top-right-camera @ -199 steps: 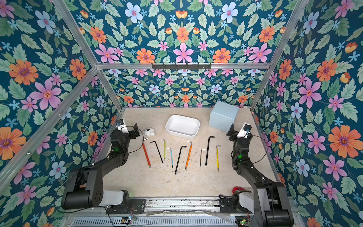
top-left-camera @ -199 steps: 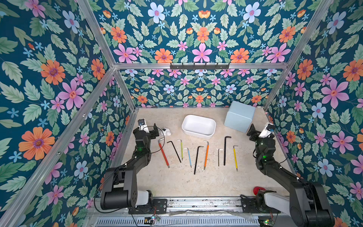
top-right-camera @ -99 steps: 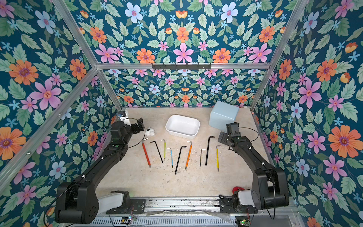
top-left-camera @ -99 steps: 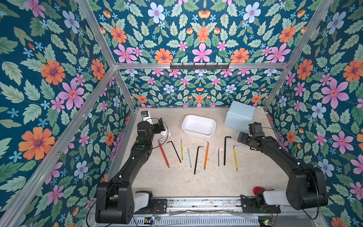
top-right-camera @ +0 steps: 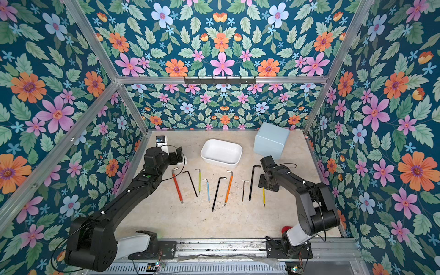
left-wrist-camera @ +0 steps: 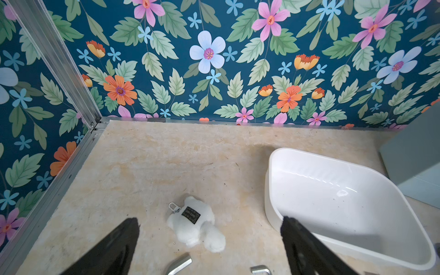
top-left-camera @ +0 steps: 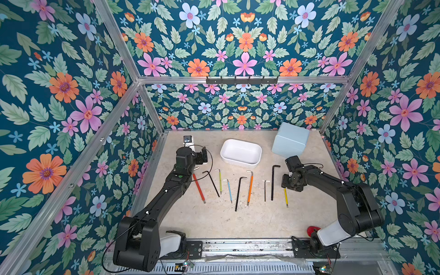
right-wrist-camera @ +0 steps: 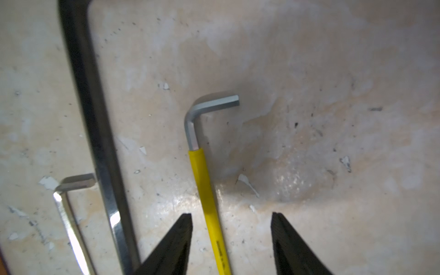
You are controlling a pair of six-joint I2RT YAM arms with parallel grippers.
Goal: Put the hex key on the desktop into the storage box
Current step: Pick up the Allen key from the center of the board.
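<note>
A yellow-handled hex key lies flat on the beige desktop, at the right end of a row of hex keys. My right gripper is down over it, open, with a finger on each side of the yellow shaft and neither touching it. In both top views the right wrist hides the key's bent end. The white storage box stands empty at the back centre. My left gripper hangs open and empty beside the box's rim.
Close beside the yellow key lie a long black key and a small silver key. Further left are orange, black, blue and red keys. A pale blue cube box stands back right. A white plush toy lies under the left gripper.
My right arm has swung forward and down onto the yellow hex key, and its jaws have narrowed around the shaft. My left arm has stretched toward the back, beside the storage box.
</note>
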